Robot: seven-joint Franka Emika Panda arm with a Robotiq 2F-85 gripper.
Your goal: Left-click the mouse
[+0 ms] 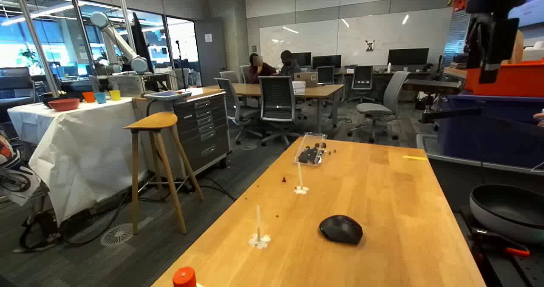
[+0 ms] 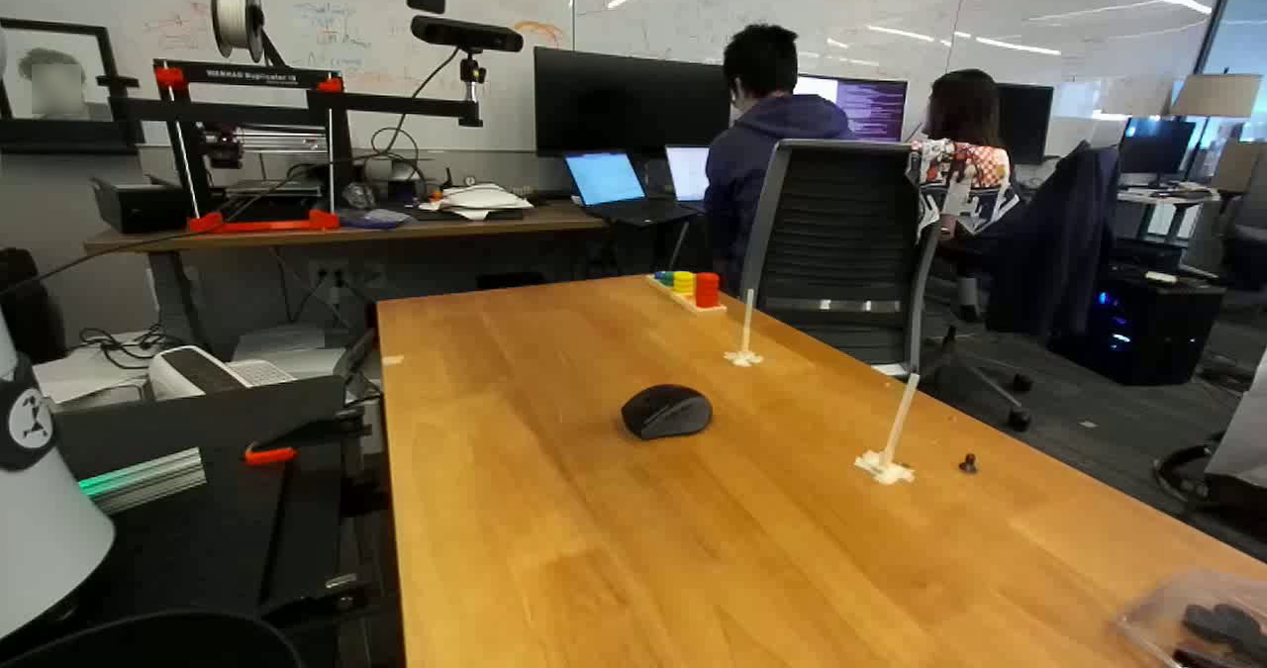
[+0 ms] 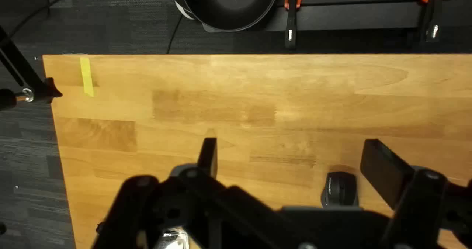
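Note:
The black, dome-shaped mouse [image 1: 341,229] lies on the wooden table; it shows in both exterior views [image 2: 667,412]. In the wrist view the mouse [image 3: 340,188] appears between the fingers, nearer the right-hand one, with its lower end hidden by the gripper body. My gripper [image 3: 290,141] has its fingers wide apart with nothing between them. In an exterior view the gripper [image 1: 488,72] hangs high at the upper right, well above the tabletop and apart from the mouse.
Two thin white sticks [image 1: 258,221] [image 1: 300,176] stand taped upright on the table [image 1: 382,185]. A clear box [image 1: 310,151] of dark pieces lies at its far end. Coloured stacking pieces [image 2: 705,290] stand at another edge. A dark pan [image 3: 230,5] and clamps [image 3: 291,20] are beside the table.

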